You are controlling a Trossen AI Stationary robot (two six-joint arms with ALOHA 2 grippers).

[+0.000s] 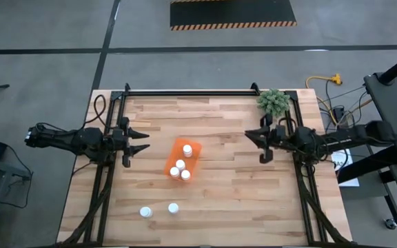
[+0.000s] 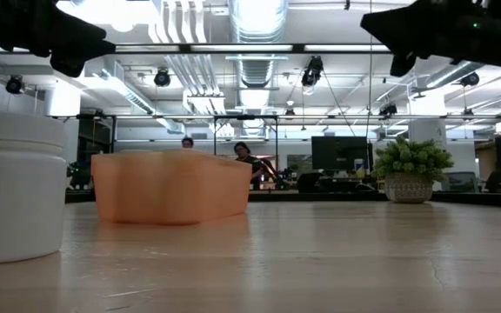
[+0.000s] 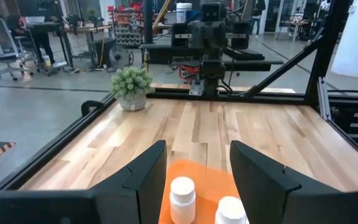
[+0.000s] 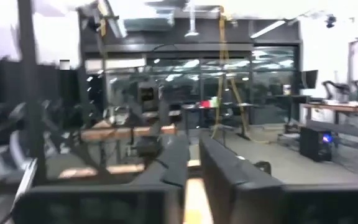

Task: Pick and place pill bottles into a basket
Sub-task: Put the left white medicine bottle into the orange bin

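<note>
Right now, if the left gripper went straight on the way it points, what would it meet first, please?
Probably the orange basket with its pill bottles: the left gripper points right at it across bare table, though it may pass above it.

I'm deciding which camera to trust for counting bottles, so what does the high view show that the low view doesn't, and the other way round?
Only the high view shows four bottles in the orange basket, two loose bottles on the table, and both arms whole, with the left gripper and right gripper off to either side of the basket. Only the low view shows one bottle close up and the room behind. Both show the basket and the green plant.
</note>
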